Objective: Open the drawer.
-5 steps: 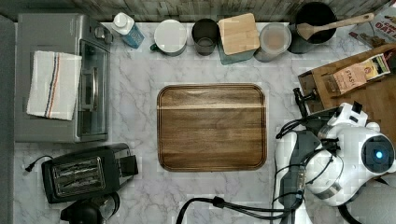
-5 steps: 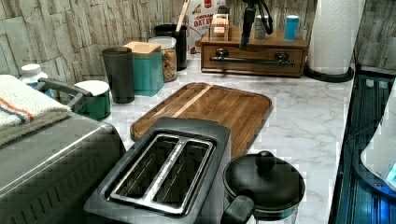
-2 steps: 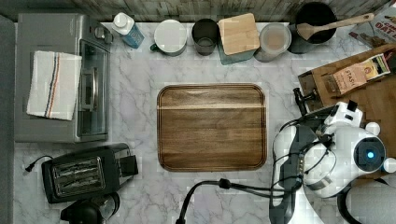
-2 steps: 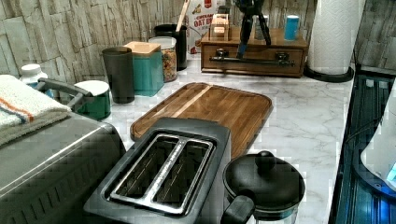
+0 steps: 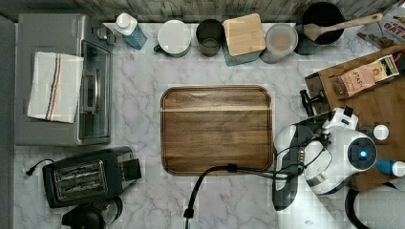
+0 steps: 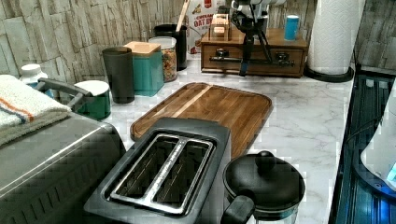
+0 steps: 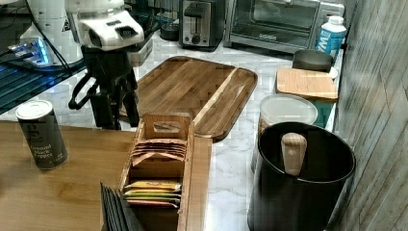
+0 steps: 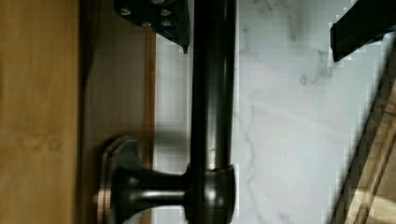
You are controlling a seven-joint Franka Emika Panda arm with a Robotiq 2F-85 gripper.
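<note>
gripper (image 8: 259, 28) pointed down at the front of the drawer (image 6: 254, 59), fingers spread apart. in the wrist view one finger (image 8: 156, 16) sits on the drawer-front side of the black bar handle (image 8: 212, 93), the other finger (image 8: 362, 25) on the marble side; the bar runs between them, neither pad seen touching it. one handle mount post (image 8: 140, 189) shows just past the gripper along the bar.

left view: gripper (image 6: 246, 58) hangs in front of the handle (image 6: 254, 60), near its middle; drawer front looks flush with its wooden cabinet (image 6: 280, 38), so drawer is shut.

right view: gripper (image 7: 114, 113) just beyond the cabinet top's edge; tea box (image 7: 159, 159) beside it on the cabinet, a can (image 7: 41, 134) on the other side. cutting board (image 7: 192, 89) lies on the counter beyond the gripper, apart from it.
</note>
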